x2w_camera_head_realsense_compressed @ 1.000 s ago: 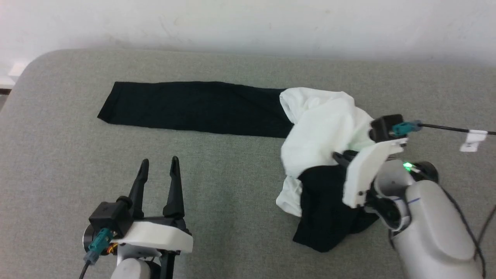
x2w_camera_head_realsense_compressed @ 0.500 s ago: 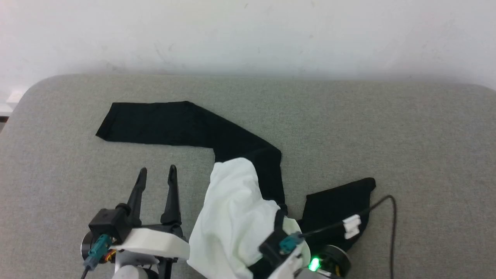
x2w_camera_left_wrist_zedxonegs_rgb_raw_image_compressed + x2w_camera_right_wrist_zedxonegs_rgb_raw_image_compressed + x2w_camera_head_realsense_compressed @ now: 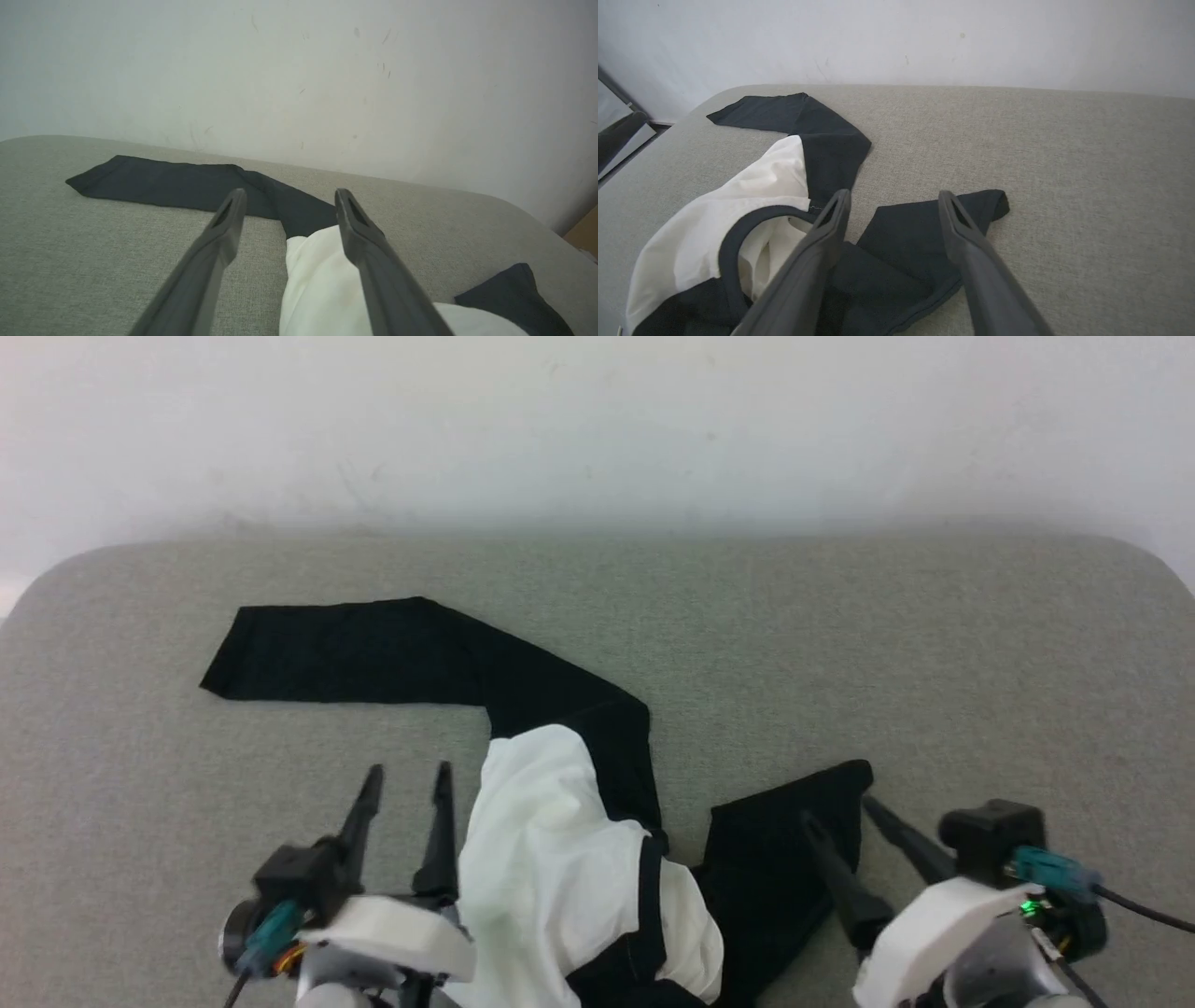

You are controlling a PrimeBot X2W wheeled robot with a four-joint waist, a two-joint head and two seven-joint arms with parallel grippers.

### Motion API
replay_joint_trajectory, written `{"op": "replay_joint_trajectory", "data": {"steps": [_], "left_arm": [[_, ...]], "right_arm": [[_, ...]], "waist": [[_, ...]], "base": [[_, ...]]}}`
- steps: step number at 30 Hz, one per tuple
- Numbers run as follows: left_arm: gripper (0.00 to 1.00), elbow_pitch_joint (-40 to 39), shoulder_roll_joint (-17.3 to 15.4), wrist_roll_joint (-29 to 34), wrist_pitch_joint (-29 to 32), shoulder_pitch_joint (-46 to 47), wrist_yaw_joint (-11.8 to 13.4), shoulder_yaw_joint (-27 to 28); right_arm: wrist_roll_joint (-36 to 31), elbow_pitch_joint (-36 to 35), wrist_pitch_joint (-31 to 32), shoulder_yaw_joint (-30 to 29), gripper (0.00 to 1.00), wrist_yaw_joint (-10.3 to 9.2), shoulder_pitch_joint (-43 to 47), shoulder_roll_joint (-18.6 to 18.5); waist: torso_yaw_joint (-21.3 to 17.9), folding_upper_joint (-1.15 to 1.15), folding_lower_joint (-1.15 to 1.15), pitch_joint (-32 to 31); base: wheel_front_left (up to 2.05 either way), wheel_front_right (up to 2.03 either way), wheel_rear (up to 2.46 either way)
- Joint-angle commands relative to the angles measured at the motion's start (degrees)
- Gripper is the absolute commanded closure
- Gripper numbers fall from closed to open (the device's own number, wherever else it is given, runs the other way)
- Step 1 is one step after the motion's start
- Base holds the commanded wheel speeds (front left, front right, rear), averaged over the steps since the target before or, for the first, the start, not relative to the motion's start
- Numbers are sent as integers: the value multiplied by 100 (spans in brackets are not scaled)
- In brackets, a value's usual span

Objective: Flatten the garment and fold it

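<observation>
Both claws are released and empty. Our right claw (image 3: 837, 809) stands with its fingers spread over the cuff end of the near sleeve (image 3: 775, 840); whether the tips touch the cloth we cannot tell. Our left claw (image 3: 407, 773) is parted just beside the left edge of the white body (image 3: 560, 859).

The garment (image 3: 714, 224) lies bunched at the near edge of the grey counter (image 3: 980, 644), white part heaped. The far sleeve (image 3: 373, 649) runs out to the left with a sharp bend in it.

As we judge it, the step in hand is flattening, and little of it is done. To do it well we should each pinch a single layer at an outer edge of the body (not a fistful of folds). Then we draw apart low over the counter, evenly, so the heap opens rather than twists. The bent sleeve wants straightening afterwards.

The right wrist view gives us the neckband (image 3: 733, 233) as an open black loop with white cloth inside, where the head view offers a thin dark strip. The left wrist view shows the white fold rising close against our left claw's inner finger. The head view alone lays out the whole sleeve and its bend.
</observation>
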State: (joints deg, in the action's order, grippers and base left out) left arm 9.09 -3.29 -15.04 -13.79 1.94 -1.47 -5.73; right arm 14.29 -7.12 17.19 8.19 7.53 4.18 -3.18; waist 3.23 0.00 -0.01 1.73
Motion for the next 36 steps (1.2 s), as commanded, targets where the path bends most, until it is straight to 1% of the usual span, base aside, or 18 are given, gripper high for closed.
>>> {"op": "replay_joint_trajectory", "data": {"steps": [1,3,5,8,10,14,18,22,23,24,26,27,28,31,33,36], "left_arm": [[0,34,0,79,41,151,-37,-50],[0,174,-38,174,253,453,-92,-198],[0,405,-83,262,604,829,-142,-342],[0,912,-147,308,1348,1466,-204,-485],[0,1346,-205,307,2029,1865,-230,-553],[0,1942,-376,402,3087,2601,-386,-835],[0,2393,-538,468,4160,3033,-515,-1220],[0,2651,-715,457,5192,3218,-573,-1579],[59,2663,-757,419,5381,3235,-582,-1654],[100,2628,-799,362,5482,3248,-588,-1705],[100,2416,-893,250,5279,3287,-592,-1668],[100,2273,-953,230,4998,3299,-549,-1574],[100,2130,-1006,217,4643,3288,-444,-1449],[100,1813,-1078,15,3658,3065,16,-893],[100,1614,-1140,-114,3126,2825,329,-515],[100,1299,-1188,-306,2550,2339,785,22]], "right_arm": [[-10,-13,-72,-35,0,-4,53,27],[10,36,-226,-195,0,-4,49,28],[60,89,-313,-270,0,-4,-5,28],[161,159,-397,-243,0,-4,-133,29],[238,203,-440,-168,0,-4,-219,29],[370,281,-519,-59,0,-4,-366,29],[416,330,-588,-28,0,-4,-465,30],[431,365,-633,-46,0,-4,-522,30],[437,371,-641,-50,0,-4,-533,30],[447,377,-652,-58,0,-4,-544,30],[469,393,-674,-67,0,-4,-559,30],[488,401,-686,-65,0,-4,-563,30],[504,412,-701,-67,0,-4,-564,30],[534,451,-730,-78,0,-4,-545,30],[521,466,-728,-102,0,-4,-521,30],[481,457,-711,-151,0,-4,-479,30]], "waist": [[-133,0,1,107],[-245,0,1,212],[-371,0,1,338],[-571,0,1,520],[-699,0,1,633],[-919,0,1,839],[-1065,0,1,975],[-1129,0,1,1032],[-1133,0,1,1037],[-1132,0,1,1036],[-1105,0,1,1019],[-1082,0,1,1006],[-1053,0,1,981],[-941,0,1,870],[-847,0,1,788],[-676,0,1,667]], "base": [[0,0,0],[0,0,0],[0,0,0],[0,0,0],[0,0,0],[0,0,0],[0,0,0],[0,0,0],[0,0,0],[0,0,0],[0,0,0],[0,0,0],[0,0,0],[0,0,0],[0,0,0],[0,0,0]]}}
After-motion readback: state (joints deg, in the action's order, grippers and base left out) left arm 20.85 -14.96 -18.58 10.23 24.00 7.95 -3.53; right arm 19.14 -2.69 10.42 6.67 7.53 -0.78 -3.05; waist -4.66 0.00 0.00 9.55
